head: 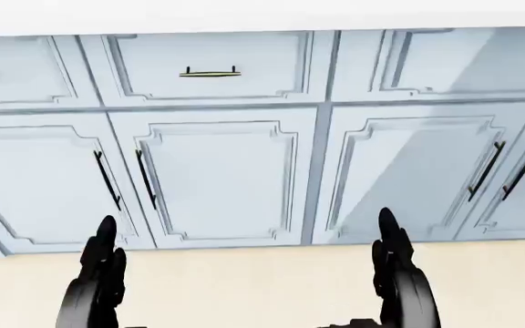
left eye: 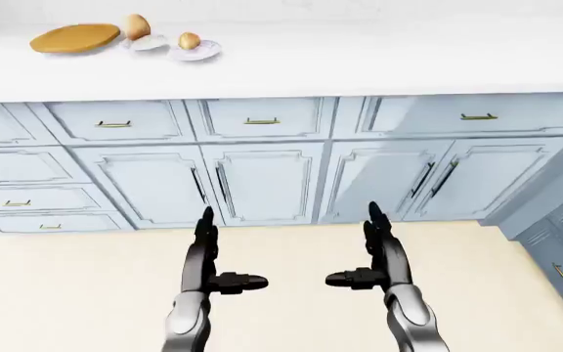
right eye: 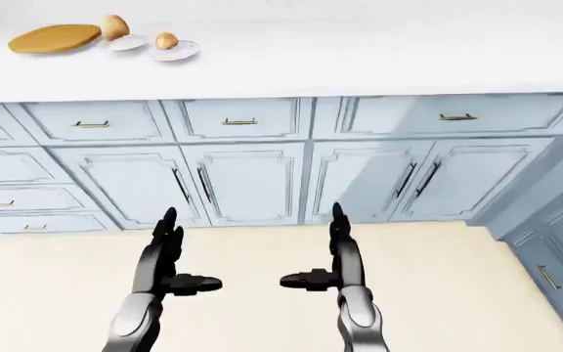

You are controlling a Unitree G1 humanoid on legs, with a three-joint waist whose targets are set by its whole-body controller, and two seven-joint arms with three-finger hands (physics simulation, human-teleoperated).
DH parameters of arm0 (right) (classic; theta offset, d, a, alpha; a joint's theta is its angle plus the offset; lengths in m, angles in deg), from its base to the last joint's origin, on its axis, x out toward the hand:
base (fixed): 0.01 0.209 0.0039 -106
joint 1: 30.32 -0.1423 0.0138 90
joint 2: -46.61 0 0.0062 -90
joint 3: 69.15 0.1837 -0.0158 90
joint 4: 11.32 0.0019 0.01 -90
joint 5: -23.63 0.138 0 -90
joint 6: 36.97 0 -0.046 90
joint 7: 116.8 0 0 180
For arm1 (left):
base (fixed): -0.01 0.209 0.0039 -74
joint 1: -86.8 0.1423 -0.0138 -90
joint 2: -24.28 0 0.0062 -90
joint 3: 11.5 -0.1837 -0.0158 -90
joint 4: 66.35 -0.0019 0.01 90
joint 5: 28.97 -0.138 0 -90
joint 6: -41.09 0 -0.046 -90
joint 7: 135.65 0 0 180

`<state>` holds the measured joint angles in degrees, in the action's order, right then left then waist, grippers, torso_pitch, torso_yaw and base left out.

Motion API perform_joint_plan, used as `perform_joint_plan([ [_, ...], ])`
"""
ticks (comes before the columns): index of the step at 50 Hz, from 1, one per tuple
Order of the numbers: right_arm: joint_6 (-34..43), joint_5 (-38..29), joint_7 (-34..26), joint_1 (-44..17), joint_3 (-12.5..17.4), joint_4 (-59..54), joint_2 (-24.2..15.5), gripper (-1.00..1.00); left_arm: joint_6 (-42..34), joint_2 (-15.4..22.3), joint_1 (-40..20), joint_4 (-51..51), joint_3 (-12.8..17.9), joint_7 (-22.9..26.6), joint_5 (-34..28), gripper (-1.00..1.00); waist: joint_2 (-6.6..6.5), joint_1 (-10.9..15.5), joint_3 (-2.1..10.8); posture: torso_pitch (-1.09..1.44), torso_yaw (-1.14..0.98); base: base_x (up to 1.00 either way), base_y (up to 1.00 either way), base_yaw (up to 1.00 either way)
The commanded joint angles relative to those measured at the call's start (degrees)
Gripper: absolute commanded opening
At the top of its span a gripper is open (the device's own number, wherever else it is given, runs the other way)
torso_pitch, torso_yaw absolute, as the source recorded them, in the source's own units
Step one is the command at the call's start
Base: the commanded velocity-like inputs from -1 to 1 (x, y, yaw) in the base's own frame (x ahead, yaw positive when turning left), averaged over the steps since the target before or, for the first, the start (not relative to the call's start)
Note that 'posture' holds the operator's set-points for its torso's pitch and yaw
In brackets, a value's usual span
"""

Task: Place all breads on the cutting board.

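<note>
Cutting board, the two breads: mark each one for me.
Cutting board [left eye: 74, 37]: left-eye view, middle of its top face.
Left bread [left eye: 136, 26]: left-eye view, middle of the roll, on the left plate.
Right bread [left eye: 189, 40]: left-eye view, middle of the roll, on the right plate.

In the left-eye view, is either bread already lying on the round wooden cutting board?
No: both tan bread rolls sit on white plates beside the round wooden cutting board, which is bare.
</note>
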<state>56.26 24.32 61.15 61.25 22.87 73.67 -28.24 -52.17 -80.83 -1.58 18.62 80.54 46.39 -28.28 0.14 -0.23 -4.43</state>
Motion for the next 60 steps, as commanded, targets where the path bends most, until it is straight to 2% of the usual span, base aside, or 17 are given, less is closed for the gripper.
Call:
perform_joint_plan([
  [1, -4.7, 1.0, -2.4, -0.8, -0.5, 3.7, -0.4, 1.00, 3.8, 0.6, -0.3, 5.7, 0.7, 1.3, 1.3, 1.00, 0.45, -0.1, 0.05, 0.00, 0.00, 0.00, 0.00, 0.00],
  [3, -5.2, -0.2, -2.1, -1.3, -0.5, 1.6, -0.5, 1.00, 3.8, 0.7, -0.8, 4.4, 0.9, 1.3, 1.1, 1.00, 0.06, 0.5, 3.37, 0.00, 0.00, 0.00, 0.00, 0.00],
  [5, -4.8, -0.4, -2.0, -0.9, -0.5, 2.6, -0.4, 1.00, 3.4, 0.6, -0.2, 5.4, 0.9, 1.4, 1.1, 1.00, 0.30, 0.4, 1.00, 0.00, 0.00, 0.00, 0.00, 0.00],
  [7, -5.2, -0.7, -1.8, -1.2, -0.4, 1.9, -0.4, 1.00, 3.4, 0.5, -0.2, 5.3, 1.1, 1.4, 1.3, 1.00, 0.36, 0.4, 3.94, 0.00, 0.00, 0.00, 0.00, 0.00],
  [17, -4.9, -1.2, 2.0, -3.6, 1.9, 4.2, -0.9, 1.00, 3.1, 0.6, -0.6, 5.9, 1.9, 1.2, 2.4, 1.00, 0.14, 0.4, 4.68, 0.00, 0.00, 0.00, 0.00, 0.00],
  [20, 3.5, 3.0, 7.4, -12.7, 6.5, 7.5, -2.8, 1.00, -9.3, 3.0, -3.3, 22.9, 7.4, -1.3, 8.5, 1.00, 0.06, 0.4, 5.38, 0.00, 0.00, 0.00, 0.00, 0.00],
  [25, 31.1, 11.3, 16.7, -44.7, 12.5, 20.4, -13.8, 1.00, -40.4, 16.0, -27.6, 41.1, 18.2, -7.3, 13.9, 1.00, -0.14, 0.4, 5.37, 0.00, 0.00, 0.00, 0.00, 0.00],
  [28, 37.4, 15.1, 22.5, -61.4, 13.4, 20.7, -21.3, 1.00, -57.7, 26.1, -51.2, 43.6, 24.7, -16.9, 24.2, 1.00, -0.62, 0.1, 4.50, 0.00, 0.00, 0.00, 0.00, 0.00],
  [30, 39.1, 18.8, 26.1, -68.8, 14.7, 18.0, -23.4, 1.00, -63.4, 31.1, -63.6, 40.0, 24.9, -21.5, 31.7, 1.00, -0.75, 0.2, 3.62, 0.00, 0.00, 0.00, 0.00, 0.00],
  [32, 40.2, 21.0, 28.2, -71.7, 14.0, 17.0, -25.0, 1.00, -65.4, 30.4, -71.1, 38.6, 27.3, -30.1, 39.1, 1.00, -0.59, 0.1, 2.61, 0.00, 0.00, 0.00, 0.00, 0.00],
  [35, 41.1, 15.5, 28.3, -75.1, 8.4, 14.7, -31.0, 1.00, -61.8, 29.3, -74.1, 36.4, 19.4, -40.0, 43.8, 1.00, -0.25, 0.0, 1.75, 0.00, 0.00, 0.00, 0.00, 0.00],
  [39, 42.1, 16.1, 27.9, -76.1, 10.4, 15.8, -29.6, 1.00, -60.9, 35.1, -76.0, 35.4, 16.3, -43.4, 47.7, 1.00, -0.21, 0.2, 1.78, 0.00, 0.00, 0.00, 0.00, 0.00],
  [44, 46.1, 16.3, 26.1, -76.5, 10.8, 21.7, -30.1, 1.00, -63.8, 39.9, -78.8, 37.6, 17.8, -48.9, 59.8, 1.00, -0.59, -0.2, 0.75, 0.00, 0.00, 0.00, 0.00, 0.00],
  [49, 46.6, 14.1, 25.0, -76.2, 9.6, 21.9, -30.3, 1.00, -58.4, 41.6, -76.3, 36.7, 14.8, -49.3, 61.5, 1.00, -0.87, 0.0, 0.02, 0.00, 0.00, 0.00, 0.00, 0.00],
  [50, 47.0, 13.9, 24.9, -76.4, 9.7, 22.3, -30.1, 1.00, -58.1, 41.9, -76.4, 36.8, 14.6, -49.6, 62.1, 1.00, -1.24, 0.1, 1.52, 0.00, 0.00, 0.00, 0.12, 0.00],
  [56, 47.7, 13.0, 24.1, -76.8, 10.1, 23.6, -29.5, 1.00, -56.9, 42.7, -76.3, 37.2, 13.7, -50.9, 64.1, 1.00, 1.12, 0.4, 2.26, 0.00, 0.00, 0.00, 0.31, 0.00],
  [60, 48.2, 12.5, 23.7, -76.9, 9.8, 24.1, -29.3, 1.00, -56.9, 43.4, -76.6, 37.3, 13.8, -52.1, 65.5, 1.00, 0.25, 0.5, 1.18, 0.00, 0.00, 0.00, 0.55, 0.00],
])
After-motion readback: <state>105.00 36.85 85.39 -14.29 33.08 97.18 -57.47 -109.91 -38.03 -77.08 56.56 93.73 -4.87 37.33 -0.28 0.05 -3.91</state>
